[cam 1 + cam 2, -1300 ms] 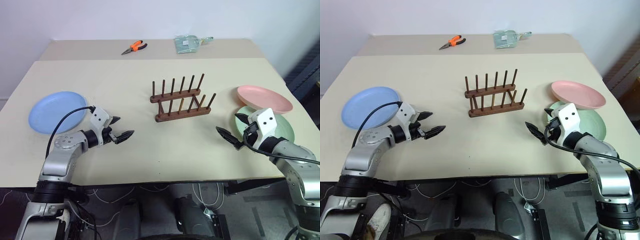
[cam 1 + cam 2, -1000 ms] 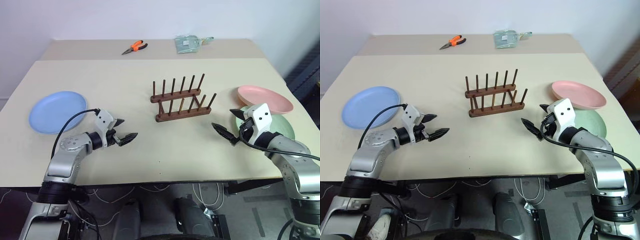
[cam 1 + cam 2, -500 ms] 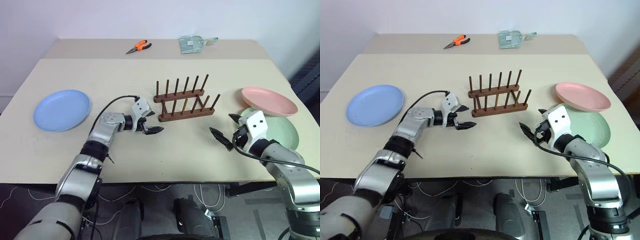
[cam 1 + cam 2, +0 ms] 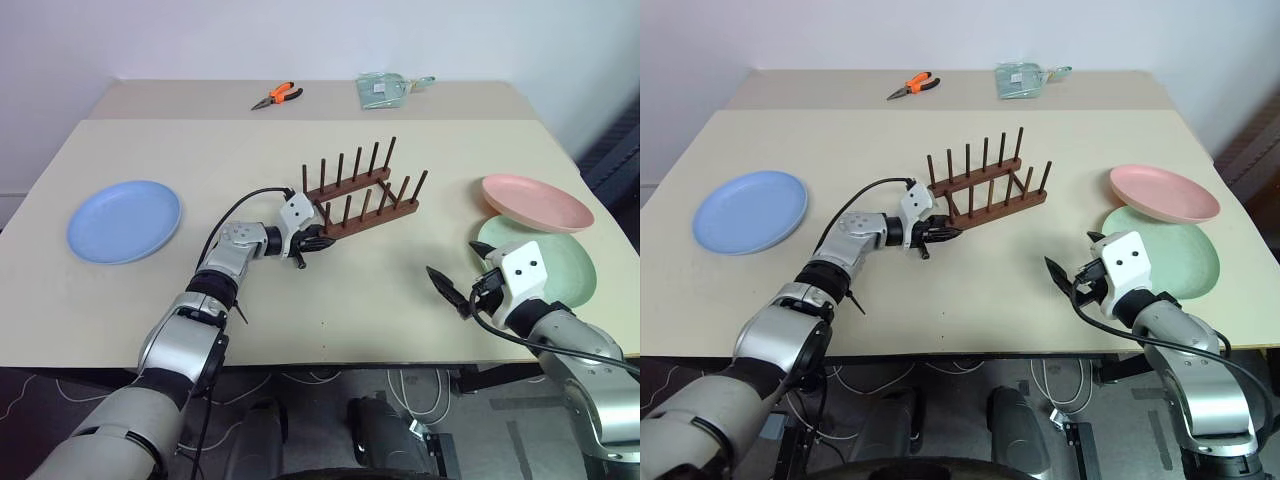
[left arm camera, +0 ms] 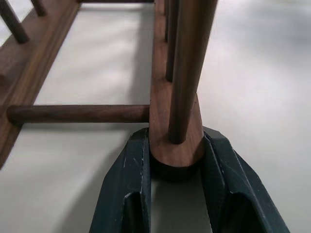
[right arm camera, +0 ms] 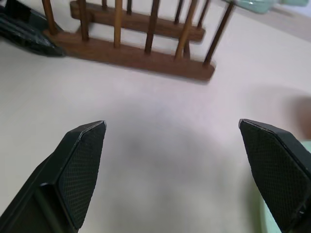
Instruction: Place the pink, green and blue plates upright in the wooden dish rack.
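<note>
Your left gripper [image 5: 176, 160] pinches the near rail end of the wooden dish rack [image 4: 358, 200] mid-table; it's stiff, probably light, so it may pivot. Right gripper [image 4: 1072, 272] hangs wide open, empty

Head stereo pair looking down over the beige table [image 4: 150, 150], both wrist cameras close, sharing the dark brown wooden peg rack [image 6: 141, 53].

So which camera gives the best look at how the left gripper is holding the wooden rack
The left wrist view: the left gripper is clamped on the rounded end of one base rail of the wooden dish rack. The head views show that grip small, at the rack's near-left corner. The right wrist view catches just the gripper's dark edge beside the rack.
</note>
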